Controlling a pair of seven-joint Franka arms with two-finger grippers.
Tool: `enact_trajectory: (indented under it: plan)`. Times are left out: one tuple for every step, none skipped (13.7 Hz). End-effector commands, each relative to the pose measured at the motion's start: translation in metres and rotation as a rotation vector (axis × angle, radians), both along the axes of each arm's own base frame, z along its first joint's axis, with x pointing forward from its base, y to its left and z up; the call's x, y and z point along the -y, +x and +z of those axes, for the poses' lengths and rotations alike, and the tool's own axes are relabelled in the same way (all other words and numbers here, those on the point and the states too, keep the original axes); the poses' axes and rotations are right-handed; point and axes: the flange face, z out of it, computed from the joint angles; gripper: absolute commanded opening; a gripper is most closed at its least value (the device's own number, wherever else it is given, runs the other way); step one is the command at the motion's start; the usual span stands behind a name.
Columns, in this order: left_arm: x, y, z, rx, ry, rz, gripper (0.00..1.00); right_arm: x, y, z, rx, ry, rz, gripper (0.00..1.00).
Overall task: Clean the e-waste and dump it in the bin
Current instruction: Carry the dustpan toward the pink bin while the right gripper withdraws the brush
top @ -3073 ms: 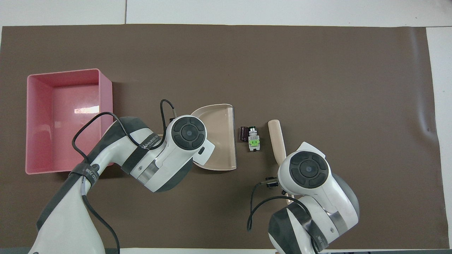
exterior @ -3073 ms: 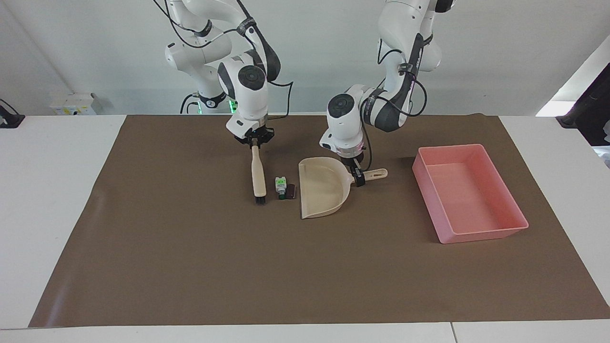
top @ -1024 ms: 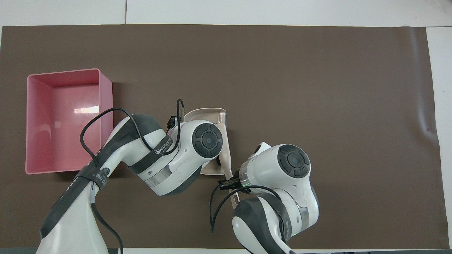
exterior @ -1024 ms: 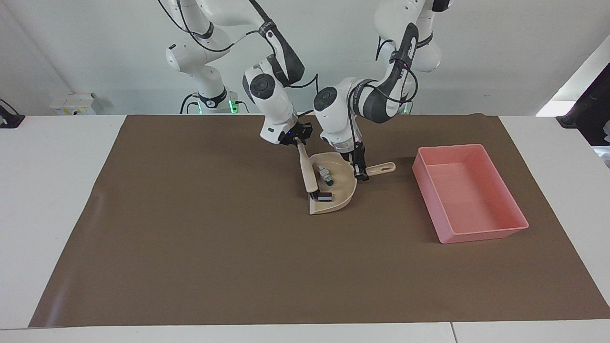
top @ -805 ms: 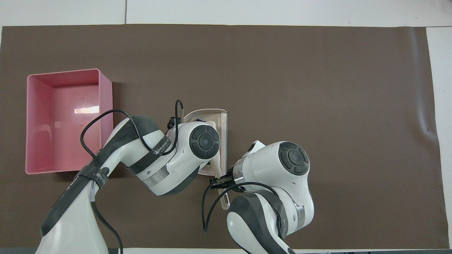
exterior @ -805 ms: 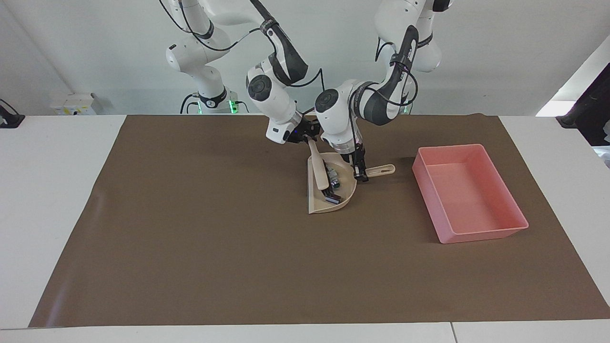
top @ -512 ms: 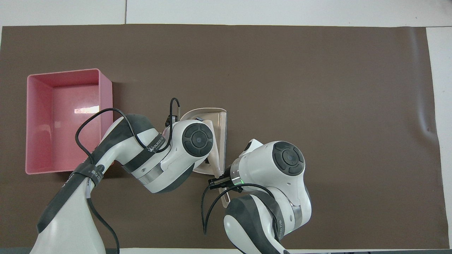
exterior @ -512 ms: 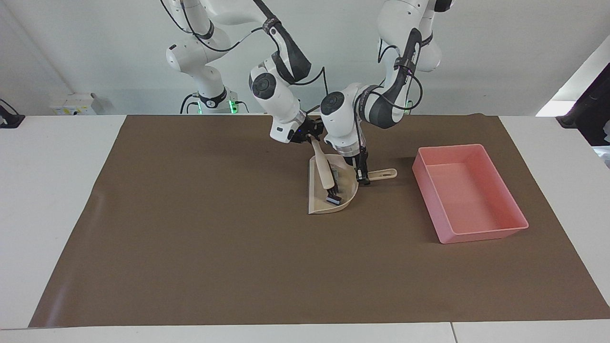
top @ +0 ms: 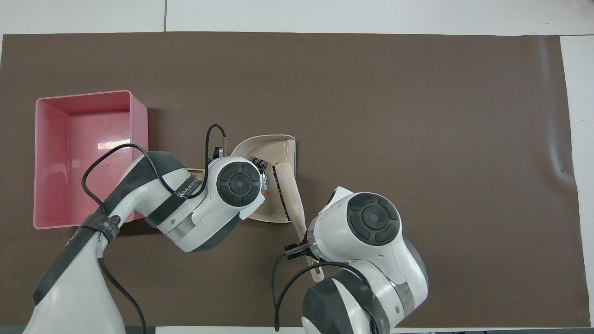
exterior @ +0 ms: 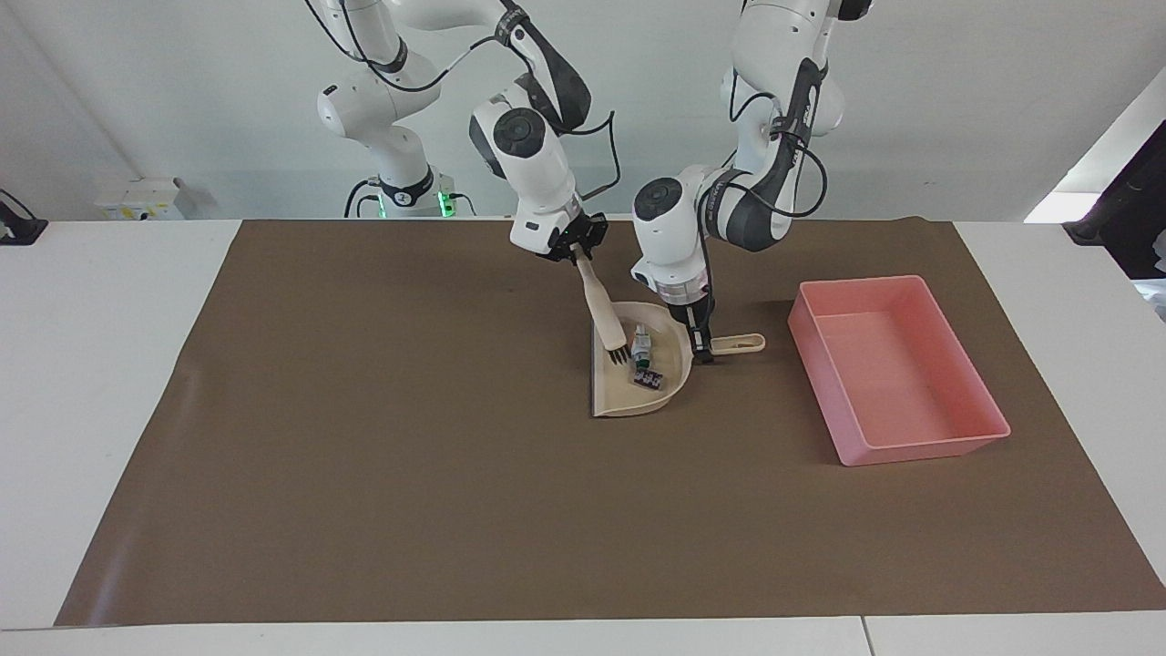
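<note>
Since swept in, both e-waste pieces inside dustpan, brush now lifted.

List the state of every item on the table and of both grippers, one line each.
Dustpan: on the mat, loaded, handle held.
White e-waste piece: lying in the dustpan.
Dark e-waste block: lying in the dustpan.
Brush: tilted, bristles down over the dustpan.
Pink bin: upright, nothing in it.
Left gripper: shut on the dustpan handle.
Right gripper: shut on the brush.
</note>
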Motion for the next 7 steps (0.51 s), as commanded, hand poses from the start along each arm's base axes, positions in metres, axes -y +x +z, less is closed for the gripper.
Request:
enact_trajectory:
  plan:
    - [-0.01, -0.006, 0.009, 0.013, -0.035, 0.001, 0.0, 0.047, 0.004, 0.033, 0.034, -0.103, -0.01, 0.0]
    - [-0.015, -0.003, 0.019, 0.027, -0.048, 0.014, 0.0, 0.069, 0.012, 0.044, 0.048, -0.127, -0.037, 0.0]
    - [-0.019, -0.003, 0.03, 0.028, -0.058, 0.008, 0.0, 0.094, 0.021, 0.049, 0.045, -0.158, -0.071, 0.0]
    - [-0.02, -0.004, 0.041, 0.012, -0.092, 0.007, 0.0, 0.129, 0.036, 0.048, 0.04, -0.198, -0.125, 0.0]
    - [-0.025, -0.003, 0.048, -0.011, -0.108, -0.002, 0.0, 0.157, 0.049, 0.047, 0.049, -0.232, -0.16, 0.0]
    - [-0.034, -0.001, 0.059, -0.034, -0.102, -0.01, 0.0, 0.187, 0.058, 0.044, 0.041, -0.262, -0.201, 0.0]
    - [-0.048, 0.004, 0.07, -0.037, -0.116, -0.001, 0.0, 0.213, 0.065, 0.04, 0.022, -0.283, -0.219, 0.0]
